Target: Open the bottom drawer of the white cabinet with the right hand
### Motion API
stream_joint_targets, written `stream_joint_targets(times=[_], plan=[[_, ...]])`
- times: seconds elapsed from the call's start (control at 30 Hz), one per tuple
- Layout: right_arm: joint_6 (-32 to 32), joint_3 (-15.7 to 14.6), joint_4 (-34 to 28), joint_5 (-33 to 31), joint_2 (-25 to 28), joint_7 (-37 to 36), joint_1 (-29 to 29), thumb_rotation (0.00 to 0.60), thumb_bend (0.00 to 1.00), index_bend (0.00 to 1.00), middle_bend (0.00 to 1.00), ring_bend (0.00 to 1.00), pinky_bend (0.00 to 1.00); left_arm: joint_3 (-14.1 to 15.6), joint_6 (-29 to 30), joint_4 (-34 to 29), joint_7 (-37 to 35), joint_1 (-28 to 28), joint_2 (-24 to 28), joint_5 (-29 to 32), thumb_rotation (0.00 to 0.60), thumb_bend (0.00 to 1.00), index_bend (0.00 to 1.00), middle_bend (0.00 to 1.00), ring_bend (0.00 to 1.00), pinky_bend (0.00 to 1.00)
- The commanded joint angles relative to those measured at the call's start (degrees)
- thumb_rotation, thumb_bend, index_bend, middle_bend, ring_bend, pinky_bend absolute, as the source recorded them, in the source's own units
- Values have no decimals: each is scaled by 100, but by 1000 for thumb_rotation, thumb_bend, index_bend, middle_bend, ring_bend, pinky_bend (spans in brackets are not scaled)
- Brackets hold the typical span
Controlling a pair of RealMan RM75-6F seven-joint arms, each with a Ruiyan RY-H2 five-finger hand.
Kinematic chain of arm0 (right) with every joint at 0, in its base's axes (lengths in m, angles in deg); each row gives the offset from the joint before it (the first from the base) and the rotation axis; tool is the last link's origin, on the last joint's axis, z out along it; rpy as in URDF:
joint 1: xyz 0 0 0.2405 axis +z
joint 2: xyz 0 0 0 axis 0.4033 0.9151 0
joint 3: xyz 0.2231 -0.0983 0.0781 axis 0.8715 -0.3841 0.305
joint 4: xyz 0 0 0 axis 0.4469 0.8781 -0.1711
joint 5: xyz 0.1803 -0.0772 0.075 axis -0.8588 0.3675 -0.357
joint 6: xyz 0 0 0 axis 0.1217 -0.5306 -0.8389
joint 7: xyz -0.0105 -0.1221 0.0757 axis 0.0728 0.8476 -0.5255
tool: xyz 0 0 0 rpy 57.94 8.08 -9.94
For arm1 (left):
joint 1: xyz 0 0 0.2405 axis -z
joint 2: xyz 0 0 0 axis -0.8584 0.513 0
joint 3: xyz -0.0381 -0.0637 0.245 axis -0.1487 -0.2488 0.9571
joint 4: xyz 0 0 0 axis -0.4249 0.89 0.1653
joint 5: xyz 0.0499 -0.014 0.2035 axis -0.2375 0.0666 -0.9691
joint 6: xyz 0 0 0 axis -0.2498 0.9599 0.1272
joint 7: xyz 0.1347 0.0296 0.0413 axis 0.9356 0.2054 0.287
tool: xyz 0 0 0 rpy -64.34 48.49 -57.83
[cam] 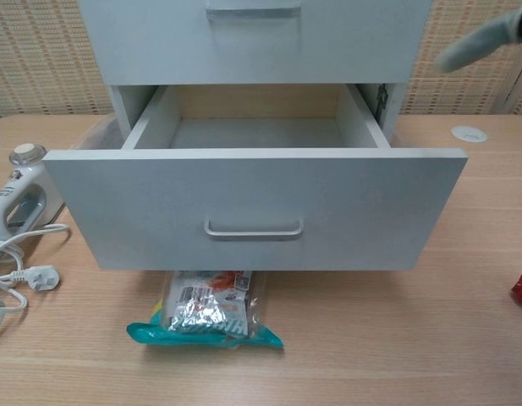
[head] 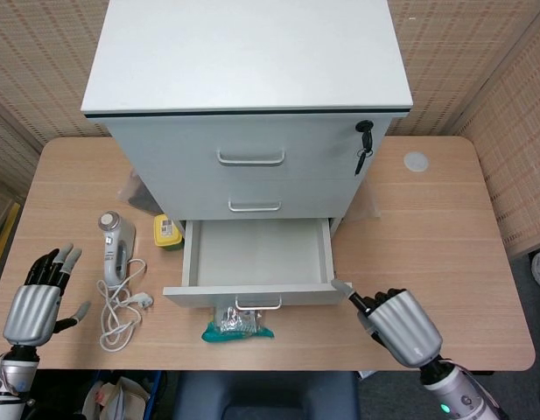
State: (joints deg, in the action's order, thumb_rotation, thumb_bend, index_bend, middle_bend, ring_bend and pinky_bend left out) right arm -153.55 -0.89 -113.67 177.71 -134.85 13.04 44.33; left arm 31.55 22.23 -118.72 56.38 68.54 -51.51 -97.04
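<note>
Bottom drawer of the white laminate cabinet, standing pulled out toward the table's near edge, its interior bare. I judge it rigid, light while unloaded, and free-running on its slides; the place to take hold is the slim metal bar handle at the middle of the flat front panel, which fingers can hook from beneath. My right hand hovers just off the panel's right corner, touching nothing, one finger extended toward the drawer and the rest loosely bent. My left hand is held in the air near the table's left edge, fingers straight and slightly apart, empty. Hidden or unclear: the slides and any end stop cannot be seen, so remaining travel is unknown. A crinkled teal-edged snack packet lies partly under the panel. In the chest view only a blurred fingertip of my right hand shows at the top right corner.
</note>
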Motion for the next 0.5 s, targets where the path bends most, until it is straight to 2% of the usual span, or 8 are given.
stream_joint_targets(times=[0.03,0.13,0.33,0.43,0.5], plan=[[-542,78,170,-23,417,-410,-433,600,405,170,693,691,810,-3,8,-7,5,-4,2,7,600,249,0,0,0,92],[-771,202,453,-335,551,-772,-662,600,362,170,612,601,733,3,30,-21,22,-21,8,16,600,249,0,0,0,92],[-864,390,1139,-972,467,-1483,-1044,600,278,164,331,306,481,-15,82,-75,73,-52,9,60,600,249,0,0,0,92],[-854,483,1491,-1208,329,-1746,-1200,600,271,143,258,240,416,-16,120,-120,112,-69,9,56,600,249,0,0,0,92],[-814,515,1643,-1341,254,-1854,-1290,600,270,137,251,236,413,-18,149,-142,141,-83,7,55,600,249,0,0,0,92]])
